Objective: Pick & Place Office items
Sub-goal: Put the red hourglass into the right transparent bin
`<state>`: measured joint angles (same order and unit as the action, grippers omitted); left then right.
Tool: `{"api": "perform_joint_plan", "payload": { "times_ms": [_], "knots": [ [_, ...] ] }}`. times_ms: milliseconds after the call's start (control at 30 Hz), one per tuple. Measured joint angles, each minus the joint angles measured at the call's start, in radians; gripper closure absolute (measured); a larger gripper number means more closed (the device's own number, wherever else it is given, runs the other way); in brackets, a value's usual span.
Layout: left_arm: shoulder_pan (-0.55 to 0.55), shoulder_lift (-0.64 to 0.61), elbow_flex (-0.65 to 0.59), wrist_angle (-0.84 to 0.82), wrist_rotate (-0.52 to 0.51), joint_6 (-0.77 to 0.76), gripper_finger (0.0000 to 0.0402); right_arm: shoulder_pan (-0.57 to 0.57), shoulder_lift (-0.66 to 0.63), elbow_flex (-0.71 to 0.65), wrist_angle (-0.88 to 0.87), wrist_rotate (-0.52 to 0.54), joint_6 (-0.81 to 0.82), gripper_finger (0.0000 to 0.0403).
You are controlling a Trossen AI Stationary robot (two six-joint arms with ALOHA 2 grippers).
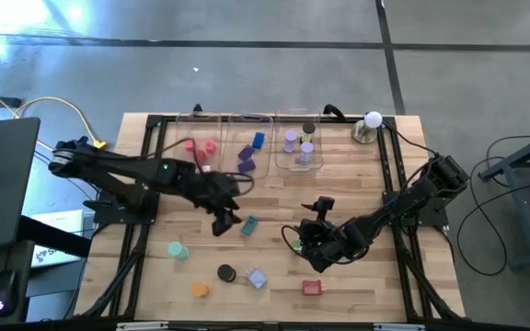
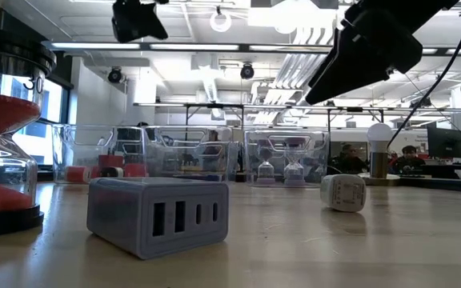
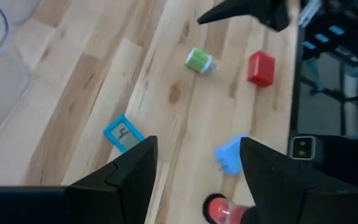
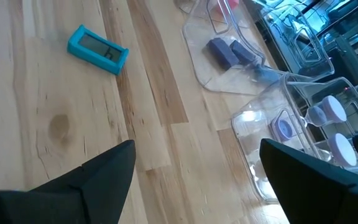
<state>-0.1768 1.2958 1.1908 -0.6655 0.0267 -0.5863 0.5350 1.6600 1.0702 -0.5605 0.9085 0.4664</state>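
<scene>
Office items lie scattered on the wooden table: a teal timer (image 1: 249,223), a teal-ended hourglass (image 1: 178,249), a black-ended red hourglass (image 1: 225,272), an orange piece (image 1: 199,290), a lilac block (image 1: 255,278) and a red block (image 1: 312,288). My left gripper (image 1: 224,221) hovers open above the table just left of the teal timer (image 3: 123,134), nothing between its fingers. My right gripper (image 1: 311,244) hangs open over the table's middle right, with a green piece (image 3: 199,60) beside it. Pink, purple and blue pieces sit in the clear trays (image 1: 251,147).
Three clear trays (image 4: 260,81) line the far edge, with purple hourglasses (image 4: 325,112) in the right one. A white ball on a metal base (image 1: 372,119) stands at the far right corner. In the low view the lilac block (image 2: 157,216) and red hourglass (image 2: 6,160) are nearest.
</scene>
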Motion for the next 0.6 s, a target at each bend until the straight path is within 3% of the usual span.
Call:
{"api": "perform_joint_plan", "payload": {
  "times_ms": [333, 600],
  "knots": [
    [-0.006, 0.095, 0.000, 0.000, -0.041, -0.087, 0.0180, 0.000, 0.000, 0.000, 0.005, -0.002, 0.000, 0.0070],
    [0.020, 0.109, 0.000, 0.028, -0.037, -0.072, 0.0175, 0.000, 0.000, 0.000, 0.004, -0.002, 0.000, 0.0070]
  ]
}}
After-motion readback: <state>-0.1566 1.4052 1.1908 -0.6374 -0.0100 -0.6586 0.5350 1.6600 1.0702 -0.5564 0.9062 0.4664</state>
